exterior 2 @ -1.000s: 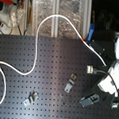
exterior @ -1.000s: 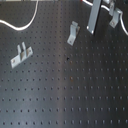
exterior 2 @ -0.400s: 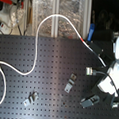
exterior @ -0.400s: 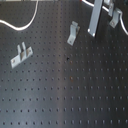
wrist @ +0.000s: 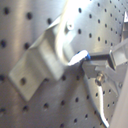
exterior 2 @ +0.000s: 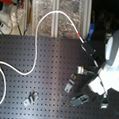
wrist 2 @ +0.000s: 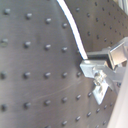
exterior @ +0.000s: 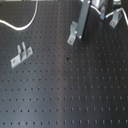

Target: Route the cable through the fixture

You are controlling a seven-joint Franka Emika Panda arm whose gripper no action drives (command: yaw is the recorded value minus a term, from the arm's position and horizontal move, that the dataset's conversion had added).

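The cable is a thin white cord that arcs over the black perforated board from the second exterior view's left toward the arm. A stretch partway along it has a blue mark and sits between my gripper's fingertips, which are shut on it. Right beside this stretch is a bent metal clip of the fixture. In the first exterior view my gripper hangs just next to the middle clip. The second wrist view shows the cable curving into the fingers.
More metal clips stand on the board: one at the first exterior view's left and one at the far right. The white arm fills the second exterior view's right. Shelving and clutter lie behind the board.
My gripper has edged slightly closer to the middle clip, still holding the cable partway along. The clips have not moved.
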